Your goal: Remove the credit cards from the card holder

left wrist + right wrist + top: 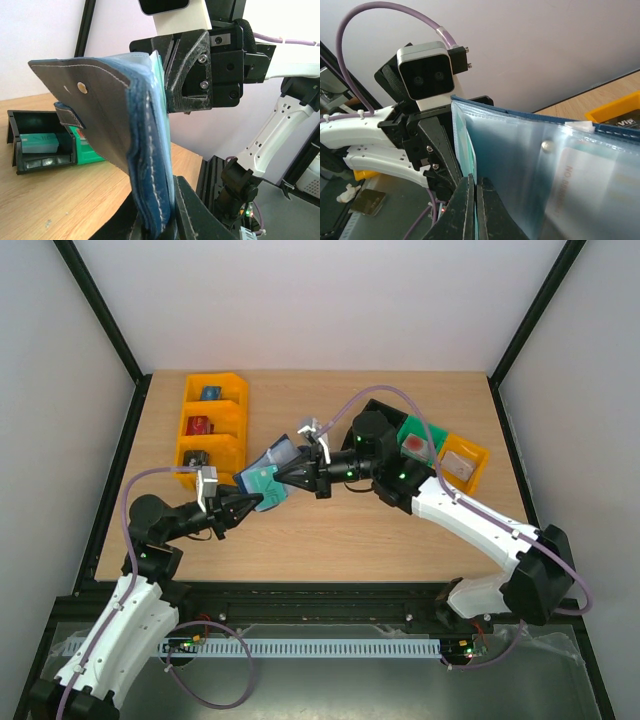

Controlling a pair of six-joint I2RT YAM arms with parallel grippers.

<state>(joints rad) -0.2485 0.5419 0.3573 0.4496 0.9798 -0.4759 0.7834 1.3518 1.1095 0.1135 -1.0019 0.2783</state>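
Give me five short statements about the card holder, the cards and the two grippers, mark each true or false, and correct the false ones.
1. The card holder lies flat on the table. False: it is held up in the air between the two grippers.
2. The left gripper is clamped on the card holder's lower edge. True.
3. The right gripper is wide open. False: it is shut on the teal edge of a credit card.
4. An orange bin stands at the table's far left. True.
5. The credit card is fully out of the holder. False: most of it sits inside the holder.
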